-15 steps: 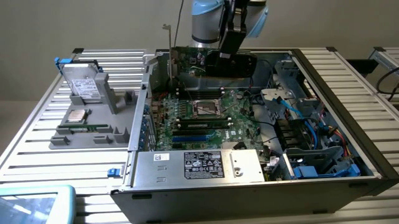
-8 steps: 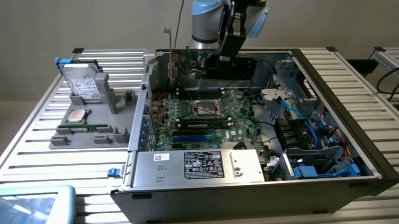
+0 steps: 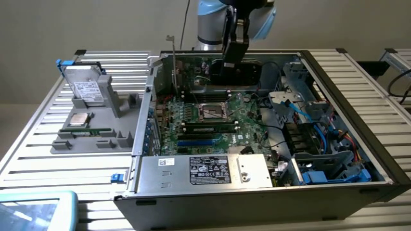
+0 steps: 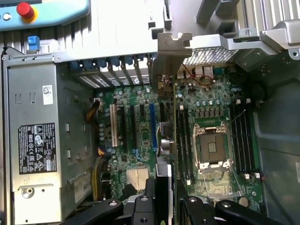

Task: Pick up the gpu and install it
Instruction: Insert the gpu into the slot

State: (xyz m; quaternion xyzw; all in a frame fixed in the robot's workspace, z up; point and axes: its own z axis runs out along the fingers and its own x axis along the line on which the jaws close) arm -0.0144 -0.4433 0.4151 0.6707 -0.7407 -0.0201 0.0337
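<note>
The gpu (image 3: pixel 196 72) hangs upright over the back of the open computer case (image 3: pixel 359 96), its silver bracket (image 3: pixel 171 39) sticking up at the exterior view's left. My gripper (image 3: pixel 224 67) is shut on the card's other end. In the wrist view the gpu (image 4: pixel 174 108) shows edge-on as a thin line running from its bracket (image 4: pixel 173 44) to my gripper (image 4: pixel 171 187), with a dark finger (image 4: pixel 150 190) pressed on each side. The card sits above the motherboard (image 4: pixel 136 140), between the blue slot (image 4: pixel 152 124) and the memory slots (image 4: pixel 183 140).
A silver power supply (image 3: pixel 205 171) fills the case's front. The CPU socket (image 3: pixel 212 111) lies mid-board, and blue cables and drive bays (image 3: pixel 327 163) crowd the exterior view's right. A grey holder (image 3: pixel 90 139) beside the case carries a hard drive (image 3: pixel 86 89) and a memory stick (image 3: pixel 86 131). A teach pendant (image 3: pixel 32 211) lies at the front corner.
</note>
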